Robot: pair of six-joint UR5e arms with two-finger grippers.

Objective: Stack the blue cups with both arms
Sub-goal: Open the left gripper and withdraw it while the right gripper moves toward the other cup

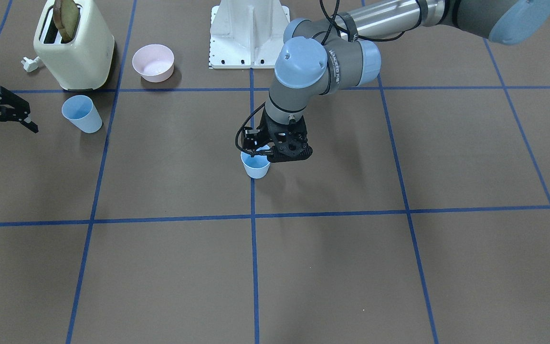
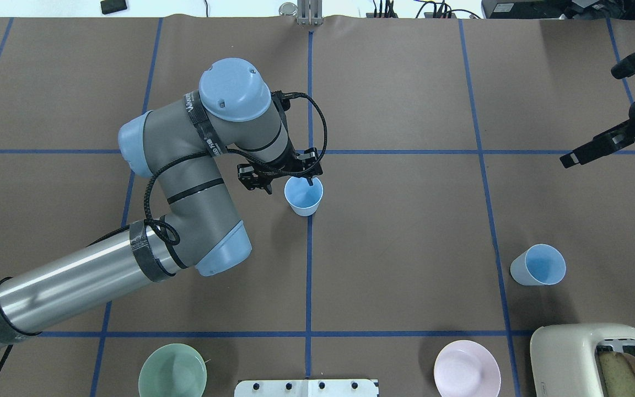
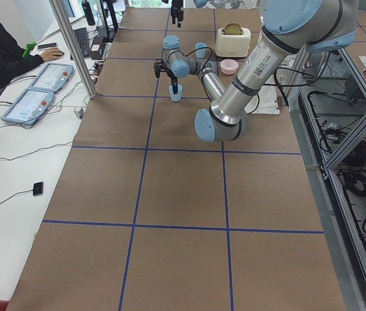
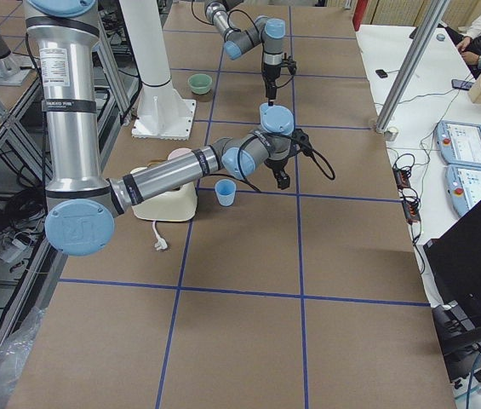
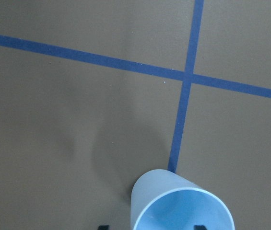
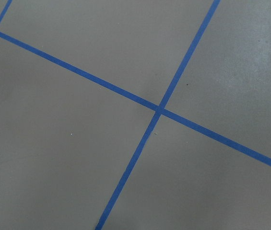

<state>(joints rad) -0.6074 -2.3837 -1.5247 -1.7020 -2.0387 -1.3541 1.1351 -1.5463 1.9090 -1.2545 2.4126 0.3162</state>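
Observation:
One blue cup [image 2: 303, 197] stands upright on the centre tape line; it also shows in the front view [image 1: 256, 166] and at the bottom of the left wrist view [image 5: 181, 206]. My left gripper [image 2: 290, 175] hangs over its rim, open. One fingertip [image 5: 200, 226] is inside the cup and the other is outside its wall. The second blue cup [image 2: 538, 265] stands upright near the toaster, also seen in the front view [image 1: 81, 113]. My right gripper [image 2: 593, 116] is open and empty, high above the table near that cup.
A cream toaster [image 1: 74, 45] with a slice of toast, a pink bowl [image 1: 153, 62] and the white pedestal [image 1: 248, 33] stand by the robot's base. A green bowl [image 2: 172, 370] sits on the robot's left. The right wrist view shows only brown table with blue tape lines.

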